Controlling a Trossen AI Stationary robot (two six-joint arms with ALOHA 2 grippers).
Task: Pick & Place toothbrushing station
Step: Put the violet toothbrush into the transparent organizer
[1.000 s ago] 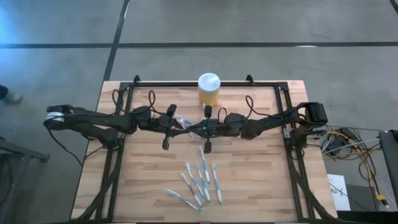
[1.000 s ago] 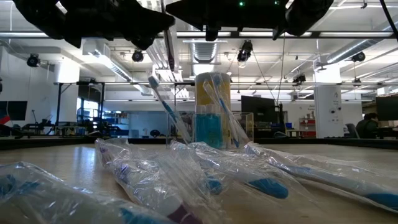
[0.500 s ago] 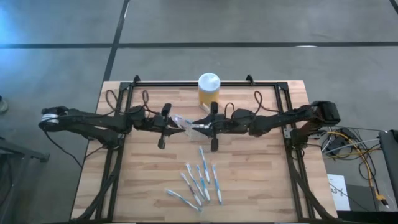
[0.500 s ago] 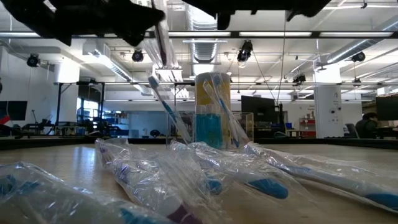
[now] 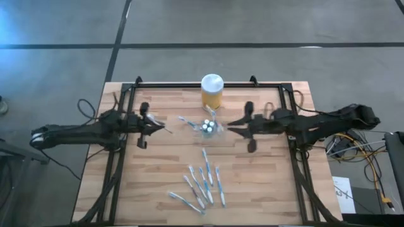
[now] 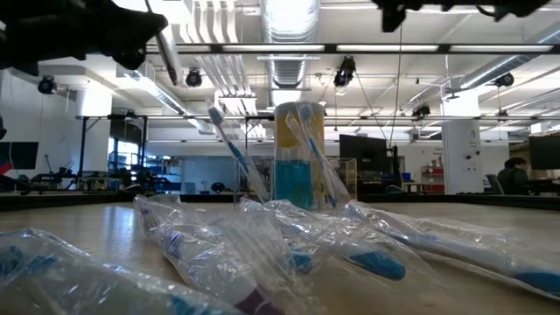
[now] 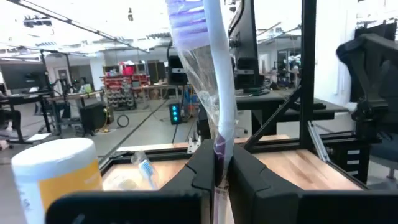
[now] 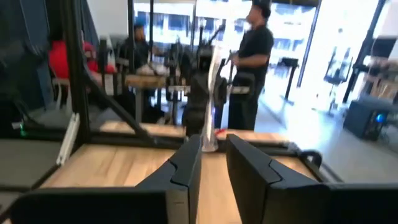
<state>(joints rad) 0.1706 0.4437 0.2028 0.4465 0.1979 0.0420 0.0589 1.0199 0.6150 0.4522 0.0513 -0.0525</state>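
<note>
- My left gripper is clamped on a wrapped toothbrush, which stands up between my fingers in the left wrist view, its clear wrapper hanging around the white handle.
- From above, that gripper hangs over the left part of the wooden table, pointing toward the middle.
- My right gripper sits over the right part of the table, facing the left one; its jaws stand slightly apart with nothing between them, as the right wrist view shows.
- Between my two grippers, near the table's middle, lies the small clear holder with tiny white-capped pieces in it, and toothbrushes leaning out of it.
- The yellow jar with its white lid stands at the far edge, near the holder.
- A loose group of blue-and-white toothbrushes lies on the near half of the table, well apart from both grippers.
- In the low view these wrapped brushes fill the foreground.
</note>
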